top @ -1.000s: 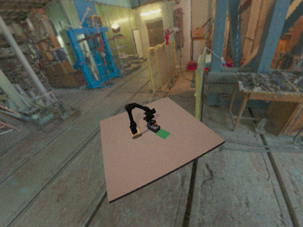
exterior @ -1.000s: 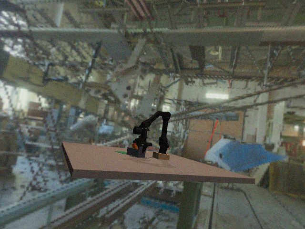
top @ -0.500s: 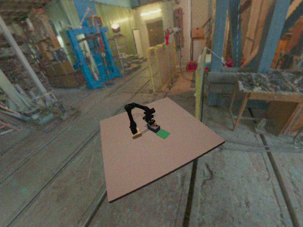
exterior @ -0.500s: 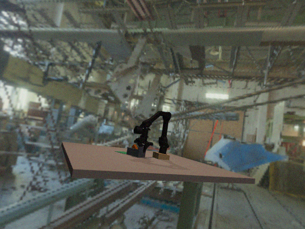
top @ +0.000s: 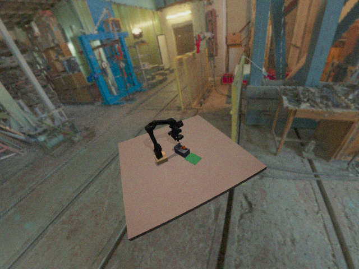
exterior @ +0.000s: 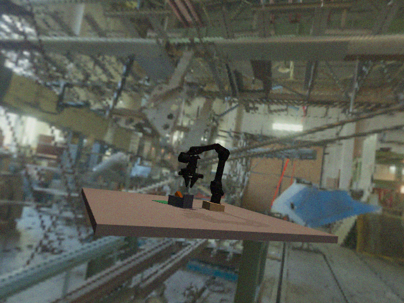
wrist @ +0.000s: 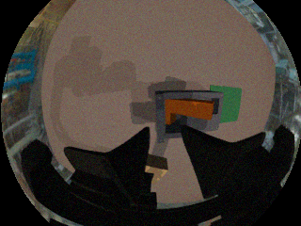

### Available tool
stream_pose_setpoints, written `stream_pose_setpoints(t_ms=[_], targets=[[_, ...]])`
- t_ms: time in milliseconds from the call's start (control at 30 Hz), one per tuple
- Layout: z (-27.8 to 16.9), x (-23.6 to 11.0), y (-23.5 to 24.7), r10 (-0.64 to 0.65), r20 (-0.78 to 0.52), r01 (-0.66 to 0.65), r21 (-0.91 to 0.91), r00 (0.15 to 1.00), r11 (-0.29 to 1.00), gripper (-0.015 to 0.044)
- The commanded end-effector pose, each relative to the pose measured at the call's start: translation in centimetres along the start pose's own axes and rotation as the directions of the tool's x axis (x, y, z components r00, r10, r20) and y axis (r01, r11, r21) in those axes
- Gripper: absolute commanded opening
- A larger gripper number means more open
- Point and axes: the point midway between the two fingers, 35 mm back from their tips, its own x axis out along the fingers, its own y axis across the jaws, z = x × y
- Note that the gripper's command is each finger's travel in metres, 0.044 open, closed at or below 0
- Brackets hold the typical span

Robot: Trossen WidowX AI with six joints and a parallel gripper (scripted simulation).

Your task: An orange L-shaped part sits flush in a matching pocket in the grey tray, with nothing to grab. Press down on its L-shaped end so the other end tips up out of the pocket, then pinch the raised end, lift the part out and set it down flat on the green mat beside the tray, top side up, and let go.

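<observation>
Over the pink table [top: 185, 199], the arched arm [exterior: 219, 163] hangs its empty, half-parted claw [exterior: 190, 184] above the tray [exterior: 180, 201].

Slim matte-black jointed arm [top: 152, 133], tan block base [top: 163, 159], black pointed-fingered tool [exterior: 190, 183].
</observation>
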Motion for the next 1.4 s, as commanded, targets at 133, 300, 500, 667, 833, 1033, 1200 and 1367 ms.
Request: stream_pose_setpoints(t_ms=[133, 300, 500, 667, 833, 1033, 1200, 1367], targets=[[-0.1, -0.7, 0.0, -0.001, 0.003, 0.001, 0.000, 1.000, 1.000, 0.0180], [-0.1, -0.7, 0.0, -0.001, 0.003, 0.001, 0.000, 1.000, 1.000, 0.0180], [-0.1, -0.7, 0.0, -0.001, 0.003, 0.001, 0.000, 1.000, 1.000, 0.0180], [-0.1, -0.7, 0.0, -0.001, 0.003, 0.001, 0.000, 1.000, 1.000, 0.0180], [-0.1, -0.7, 0.0, -0.001, 0.003, 0.001, 0.000, 1.000, 1.000, 0.0180], [0.3, -0.9, -1.7, -0.003, 0.000, 0.003, 0.353, 1.000, 0.936, 0.0280], [0.6, -1.0, -4.4, -0.006, -0.005, 0.008, 0.804, 1.000, 0.594, 0.0280], [0.7, -1.1, -7.2, -0.007, -0.012, 0.012, 0.997, 1.000, 0.079, 0.0280]])
